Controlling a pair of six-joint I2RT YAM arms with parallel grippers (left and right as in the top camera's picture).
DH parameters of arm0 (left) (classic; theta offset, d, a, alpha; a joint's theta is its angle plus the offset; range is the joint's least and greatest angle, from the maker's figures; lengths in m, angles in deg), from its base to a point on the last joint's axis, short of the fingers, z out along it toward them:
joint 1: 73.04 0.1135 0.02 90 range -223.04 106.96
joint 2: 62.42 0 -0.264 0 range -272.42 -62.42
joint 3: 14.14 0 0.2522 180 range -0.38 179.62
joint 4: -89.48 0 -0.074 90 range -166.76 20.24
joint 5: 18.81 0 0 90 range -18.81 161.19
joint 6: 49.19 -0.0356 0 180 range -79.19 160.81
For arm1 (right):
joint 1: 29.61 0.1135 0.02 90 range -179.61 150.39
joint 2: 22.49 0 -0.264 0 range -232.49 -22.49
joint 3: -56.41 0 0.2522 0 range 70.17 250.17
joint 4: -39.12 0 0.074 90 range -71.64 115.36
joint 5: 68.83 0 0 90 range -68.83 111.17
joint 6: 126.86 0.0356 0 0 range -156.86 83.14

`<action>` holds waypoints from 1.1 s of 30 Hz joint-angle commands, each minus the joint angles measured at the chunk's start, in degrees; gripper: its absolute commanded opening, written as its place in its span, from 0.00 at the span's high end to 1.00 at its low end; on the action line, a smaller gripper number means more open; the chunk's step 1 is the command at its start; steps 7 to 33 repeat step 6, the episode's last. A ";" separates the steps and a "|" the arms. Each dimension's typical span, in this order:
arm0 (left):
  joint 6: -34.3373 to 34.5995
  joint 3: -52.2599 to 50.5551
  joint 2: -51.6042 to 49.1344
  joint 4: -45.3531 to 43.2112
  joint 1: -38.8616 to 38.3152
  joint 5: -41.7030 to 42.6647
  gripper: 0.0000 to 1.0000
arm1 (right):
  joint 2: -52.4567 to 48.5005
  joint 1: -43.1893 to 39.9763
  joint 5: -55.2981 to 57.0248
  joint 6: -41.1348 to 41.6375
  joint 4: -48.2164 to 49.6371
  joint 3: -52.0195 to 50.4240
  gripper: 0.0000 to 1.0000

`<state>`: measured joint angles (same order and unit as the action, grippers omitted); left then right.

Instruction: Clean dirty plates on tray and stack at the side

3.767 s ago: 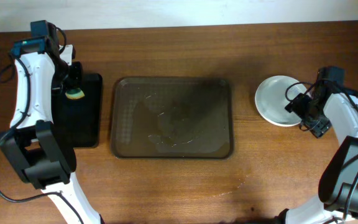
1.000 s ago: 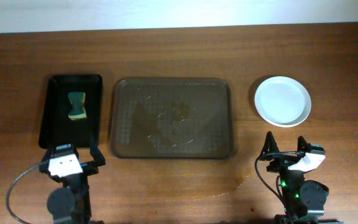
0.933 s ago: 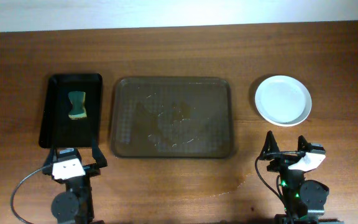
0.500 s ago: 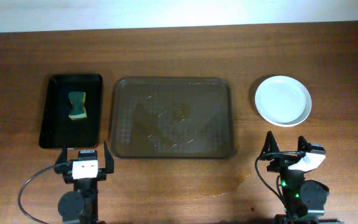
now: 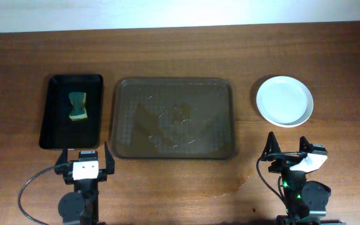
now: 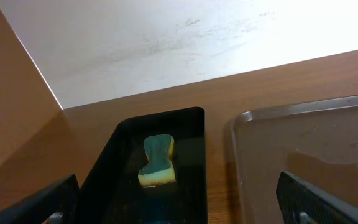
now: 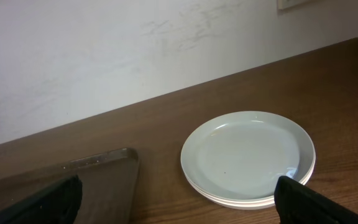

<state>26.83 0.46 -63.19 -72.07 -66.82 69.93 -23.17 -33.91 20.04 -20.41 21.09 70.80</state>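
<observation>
**Overhead view: both my grippers spread wide, plates stacked right of the tray**

My left gripper (image 5: 85, 152) sat at the near edge of the bench (image 5: 180, 50), its jaws spread wide and holding nothing. My right gripper (image 5: 286, 145) sat at the near edge on the other side, equally wide apart and empty.

The white plates (image 5: 284, 100) lay in a stack on the bench, well right of the tray (image 5: 130, 100) and just beyond my right gripper. In the right wrist view more than one rim showed at the stack's edge, though I could not count them.

The brown tray lay in the middle of the bench, with wet streaks on its floor. A narrow black tray (image 5: 54, 125) lay just left of it, apart from it, and a green and yellow sponge (image 5: 77, 105) lay inside it toward the far end. In the left wrist view my fingers (image 6: 42, 202) framed the black tray and only the left edge of the brown one.
</observation>
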 commanded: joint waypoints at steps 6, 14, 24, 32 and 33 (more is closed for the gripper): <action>-1.05 -0.33 0.48 0.09 -0.22 1.03 0.01 | 0.33 0.37 0.26 -0.13 -0.24 -0.31 0.02; -1.05 -0.33 0.48 0.09 -0.22 1.03 0.01 | 0.33 0.37 0.26 -0.13 -0.24 -0.31 0.02; -1.05 -0.33 0.48 0.09 -0.22 1.03 0.01 | 0.33 0.37 0.26 -0.13 -0.24 -0.31 0.02; -1.05 -0.33 0.48 0.09 -0.22 1.03 0.01 | 0.33 0.37 0.26 -0.13 -0.24 -0.31 0.02; -1.05 -0.33 0.48 0.09 -0.22 1.03 0.01 | 0.33 0.37 0.26 -0.13 -0.24 -0.31 0.02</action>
